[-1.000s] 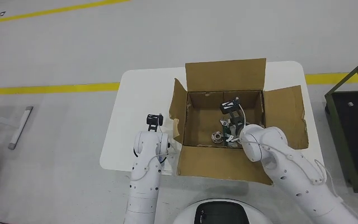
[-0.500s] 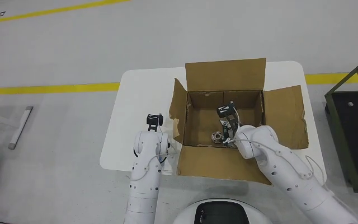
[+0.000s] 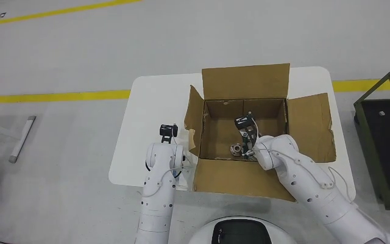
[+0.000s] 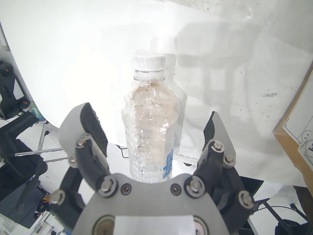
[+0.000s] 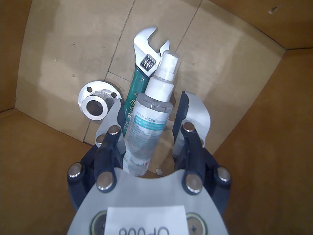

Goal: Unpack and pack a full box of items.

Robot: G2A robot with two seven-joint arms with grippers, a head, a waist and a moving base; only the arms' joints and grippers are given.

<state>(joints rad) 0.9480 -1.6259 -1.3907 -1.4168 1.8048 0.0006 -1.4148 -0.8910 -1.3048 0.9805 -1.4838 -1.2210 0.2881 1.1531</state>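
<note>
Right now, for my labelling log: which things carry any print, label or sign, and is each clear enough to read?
wrench handle: white lettering and a size number, clear.
spray bottle label: one bold line clear, the rest too small.
sticker at the right wrist: upside down, cut off by the picture's edge.
water bottle: blue print on the label and dark print on the cap, unreadable.
box label: cut off, too small.

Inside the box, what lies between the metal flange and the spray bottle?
In the right wrist view, the green-handled wrench lies between them, beside one finger of the right gripper.
</note>
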